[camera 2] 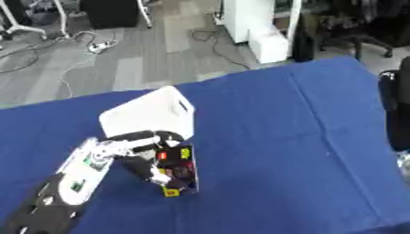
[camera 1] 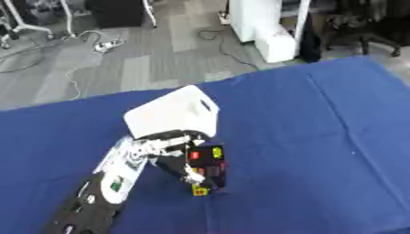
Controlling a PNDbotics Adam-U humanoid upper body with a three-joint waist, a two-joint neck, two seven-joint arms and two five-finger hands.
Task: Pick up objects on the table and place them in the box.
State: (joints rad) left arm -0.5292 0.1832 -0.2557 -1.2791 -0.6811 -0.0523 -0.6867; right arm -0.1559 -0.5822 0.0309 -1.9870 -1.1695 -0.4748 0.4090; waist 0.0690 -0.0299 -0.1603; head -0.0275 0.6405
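A white box [camera 1: 172,116] with a handle slot in its side stands on the blue tablecloth [camera 1: 320,137], left of centre. Directly in front of it is a black block-shaped object [camera 1: 210,168] with red and yellow labels, standing upright, its lower end at the cloth. My left hand [camera 1: 178,161] comes in from the lower left and has its fingers spread open at the object's left side. The hand sits between the object and the box's front wall. The black and silver forearm [camera 1: 120,180] hides the cloth beneath it. My right hand shows at the right edge of the right eye view.
My right hand, black and upright, shows at the right edge of the right eye view. Beyond the table's far edge lie grey floor, cables [camera 1: 96,43] and a white cabinet [camera 1: 268,27]. Bare blue cloth spreads to the right of the box.
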